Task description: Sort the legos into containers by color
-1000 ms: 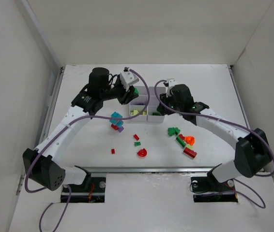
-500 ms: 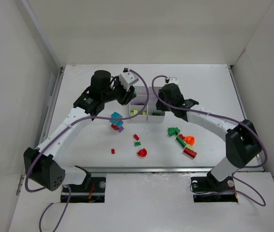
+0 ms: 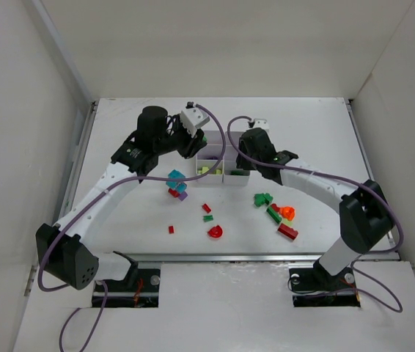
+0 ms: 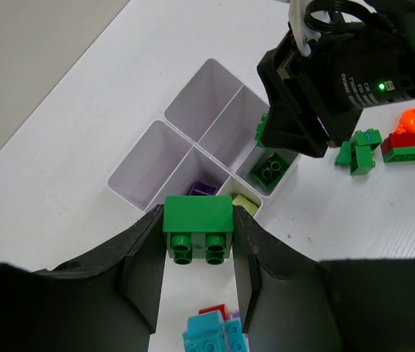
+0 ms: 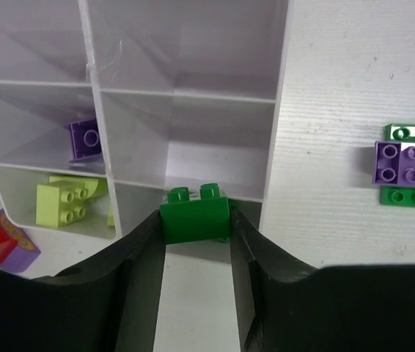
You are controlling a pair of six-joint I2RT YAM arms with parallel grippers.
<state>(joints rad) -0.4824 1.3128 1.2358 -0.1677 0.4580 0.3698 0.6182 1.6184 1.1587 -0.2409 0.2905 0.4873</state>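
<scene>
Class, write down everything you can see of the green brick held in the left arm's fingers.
The green brick is small, glossy, dark green plastic, with two round studs facing the wrist camera. It sits level, clamped at its ends between the left gripper's two black fingers, touching nothing else, held over a corner of the white divided tray.

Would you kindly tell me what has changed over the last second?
The right gripper, shut on a green brick, swung left to the edge of the tray. The left gripper barely shifted, still shut on a second green brick. The loose bricks stayed put.
</scene>
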